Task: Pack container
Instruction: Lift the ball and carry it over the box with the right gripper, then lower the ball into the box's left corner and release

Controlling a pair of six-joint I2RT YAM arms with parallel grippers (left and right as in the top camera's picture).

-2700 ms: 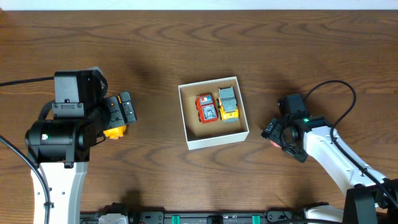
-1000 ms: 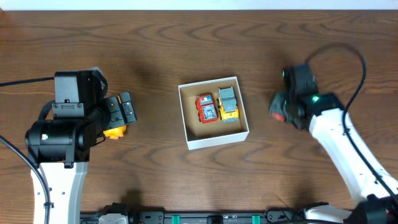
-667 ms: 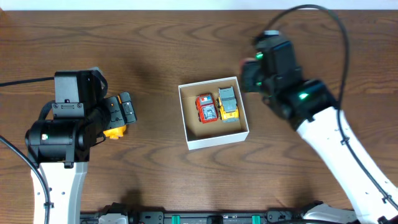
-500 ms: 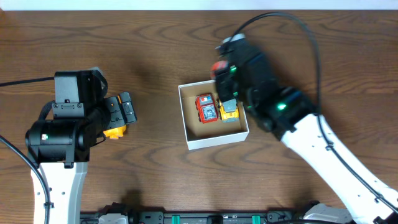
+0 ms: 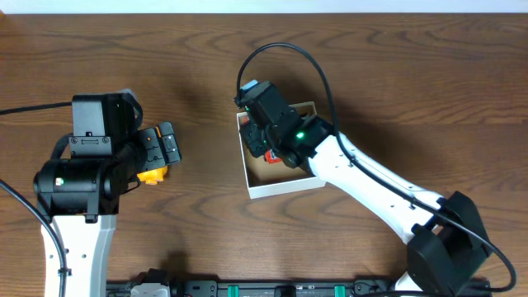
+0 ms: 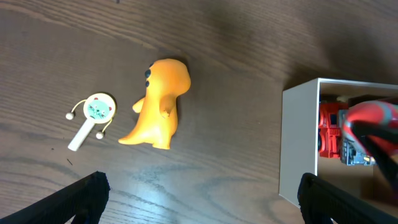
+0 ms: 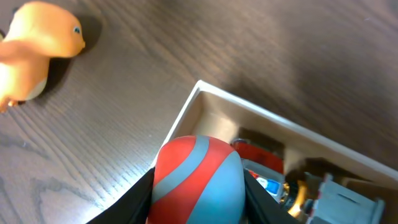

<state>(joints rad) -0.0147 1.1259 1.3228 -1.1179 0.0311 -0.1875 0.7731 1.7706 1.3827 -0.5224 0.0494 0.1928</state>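
Partway through the packing, by the look of it. Already inside the container (image 5: 285,189), at the centre of the overhead view: a red toy car (image 6: 329,134) and a grey-and-yellow car (image 7: 329,194), side by side on the brown floor.

On its way in: a red-and-blue ball (image 7: 198,167), clenched between the two fingers of the right claw (image 7: 196,199). Hangs over the container's left wall in the right wrist view, half across the white rim. Not yet down among the cars. Cannot tell from these views whether all of the ball sits inside the rim line.

Left claw (image 6: 202,199): spread wide, grasping nothing, hovering at mid-left of the overhead view above the counter (image 5: 206,66).

Outside the box, on bare wood: an orange dinosaur figure (image 6: 158,106), lying flat near the middle of the left wrist view, and a small white rattle (image 6: 93,115) with a green face just to its left, apart from it. Both left of the container, touching neither it nor each other.

Done, then: two cars in. In hand: the ball, probably needing a small shift toward the open floor left of the red car, then a release. Left over, presumably: the dinosaur and the rattle, both within easier reach of the idle left claw. Roughly half finished, judging by the count.
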